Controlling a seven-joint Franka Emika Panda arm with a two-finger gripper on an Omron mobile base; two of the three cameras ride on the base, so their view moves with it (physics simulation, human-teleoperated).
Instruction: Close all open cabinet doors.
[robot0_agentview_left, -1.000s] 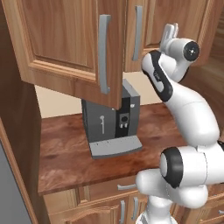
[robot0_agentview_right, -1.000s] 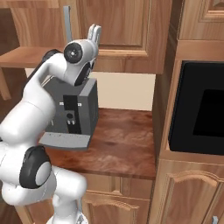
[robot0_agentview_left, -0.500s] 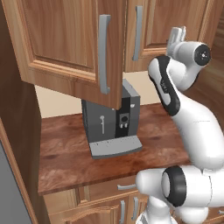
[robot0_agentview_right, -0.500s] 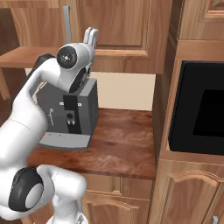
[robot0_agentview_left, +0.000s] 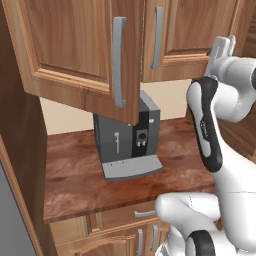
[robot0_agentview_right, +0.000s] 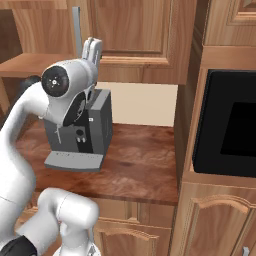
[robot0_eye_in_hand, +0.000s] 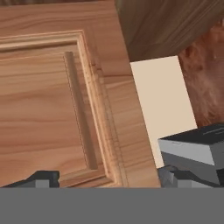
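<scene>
Left door ajar, gripper raised beside the right one.

On the left, open cabinet door (robot0_agentview_left: 82, 55) swung out above coffee machine (robot0_agentview_left: 127, 137) on the surface (robot0_agentview_left: 75, 175); right cabinet door (robot0_agentview_left: 187, 30) apparently shut. Further right, gripper (robot0_agentview_left: 222, 49) up near that door's lower edge, jaws spread wide, holding nothing. Risks: clipping the shut door or the machine while crossing leftward; pushing near the hinge and leaving the door ajar.

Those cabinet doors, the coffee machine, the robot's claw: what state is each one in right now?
Left cabinet door: swung open, out over the counter.
Right cabinet door: shut, as far as I can tell.
Coffee machine: upright on the counter, nothing on its tray.
Gripper: open, holding nothing, raised in front of the right cabinet door.
</scene>
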